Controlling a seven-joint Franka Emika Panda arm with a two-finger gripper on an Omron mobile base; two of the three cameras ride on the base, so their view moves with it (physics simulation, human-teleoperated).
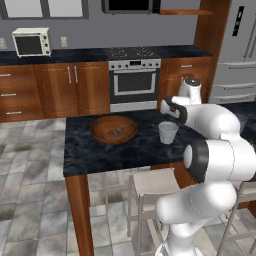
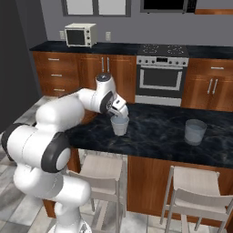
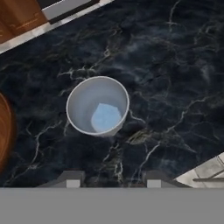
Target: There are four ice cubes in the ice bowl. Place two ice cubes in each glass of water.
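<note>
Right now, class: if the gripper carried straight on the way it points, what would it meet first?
Probably the dark marble counter just beside the glass of water; the gripper points down, and the glass sits slightly off its line.

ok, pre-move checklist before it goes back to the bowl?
1. Cube delivered: a pale blue ice cube lies inside the near translucent grey-white tumbler: ok.
2. Second cube in that tumbler: one visible: not ok.
3. End effector empty: nothing between its dark tips, jaws apart: ok.
4. Both tumblers upright on the black marble counter, including the far translucent tumbler: ok.
5. Far tumbler's contents: cannot tell.
6. Cubes left in the round reddish-brown wooden bowl: small specks at its centre, count cannot tell.
</note>
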